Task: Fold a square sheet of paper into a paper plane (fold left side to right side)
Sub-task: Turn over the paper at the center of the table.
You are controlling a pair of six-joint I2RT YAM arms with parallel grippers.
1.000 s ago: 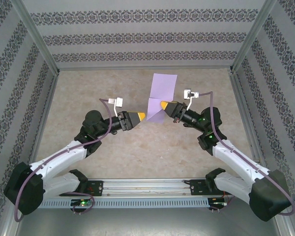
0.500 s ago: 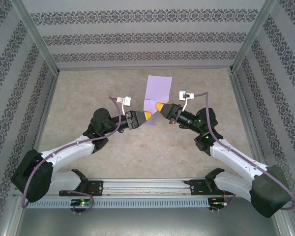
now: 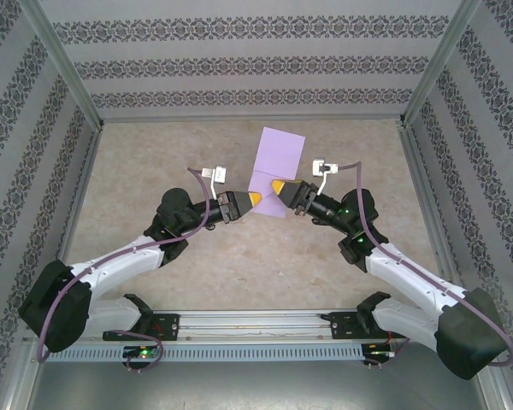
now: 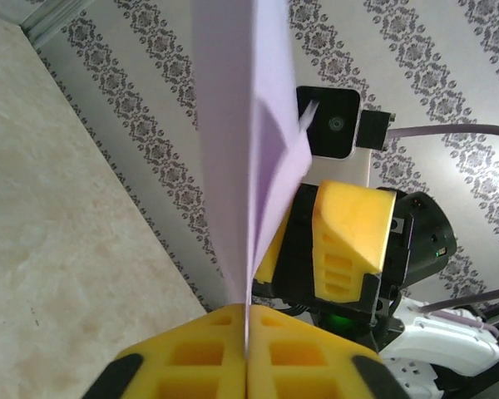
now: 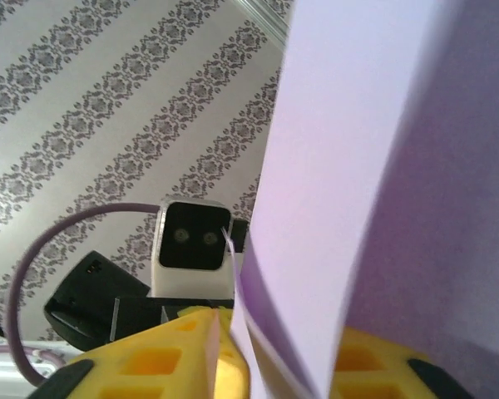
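We are reaching both arms in over the table [image 3: 154,171], elbows out and wrists angled toward each other, so the two tips are meeting near the middle. Our left gripper [image 3: 256,199] is pressing fully closed on the near edge of the paper [image 3: 276,162]. In the left wrist view the sheet is rising edge-on out of the seam between the yellow fingers [image 4: 191,362]. Our right gripper [image 3: 278,186] is sitting just beside the left one on the same edge. Its jaws are standing a little apart with the paper running between them, and we cannot tell whether either pad is touching it. Patterned walls [image 3: 239,64] are enclosing the table on three sides. The paper is hanging up off the table, stretching away from both tips toward the back wall, with a second layer showing along its lower part.
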